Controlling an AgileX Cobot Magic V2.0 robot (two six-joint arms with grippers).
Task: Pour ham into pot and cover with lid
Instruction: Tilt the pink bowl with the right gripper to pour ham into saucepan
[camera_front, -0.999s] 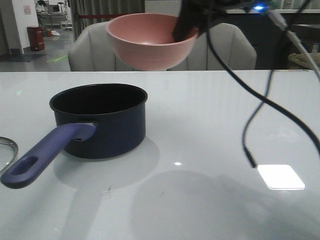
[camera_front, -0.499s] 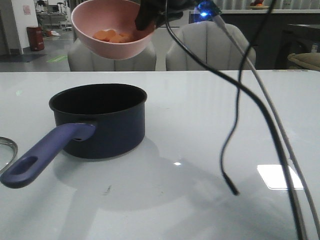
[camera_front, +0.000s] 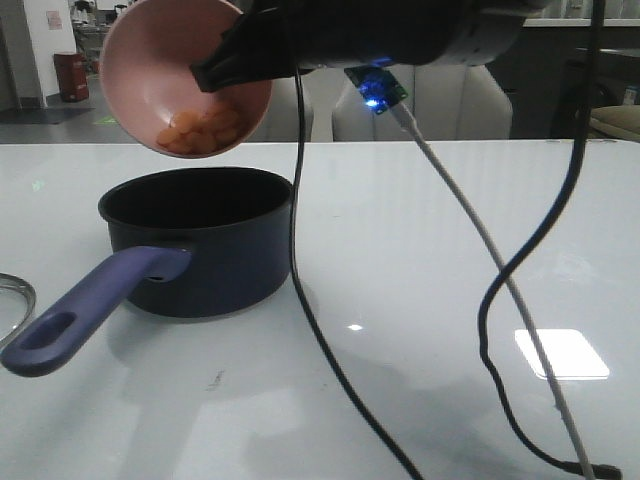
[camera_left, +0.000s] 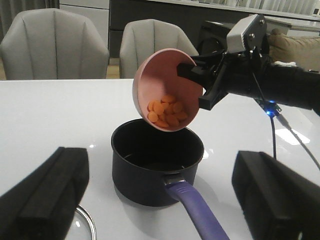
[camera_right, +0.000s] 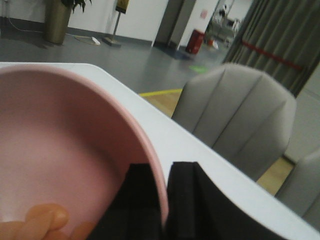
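Note:
My right gripper (camera_front: 213, 72) is shut on the rim of a pink bowl (camera_front: 160, 70), one finger inside and one outside. It holds the bowl steeply tilted above the pot (camera_front: 200, 240). The orange ham (camera_front: 200, 135) pieces are heaped at the bowl's low lip. The dark navy pot stands on the table, black inside, its purple-blue handle (camera_front: 95, 305) pointing toward me. In the left wrist view my left gripper (camera_left: 161, 197) is open and empty, hanging back over the pot (camera_left: 157, 165) handle. Only an edge of the glass lid (camera_front: 14, 300) shows at the far left.
Black and grey cables (camera_front: 300, 300) hang from the right arm down onto the white table (camera_front: 440, 250), to the right of the pot. Grey chairs (camera_front: 440, 105) stand behind the table's far edge. A bright light patch lies at the right.
The right gripper has carried the bowl left, to above the pot, and tipped it much further. The ham has slid to the bowl's lower lip. The hanging cables have swung.

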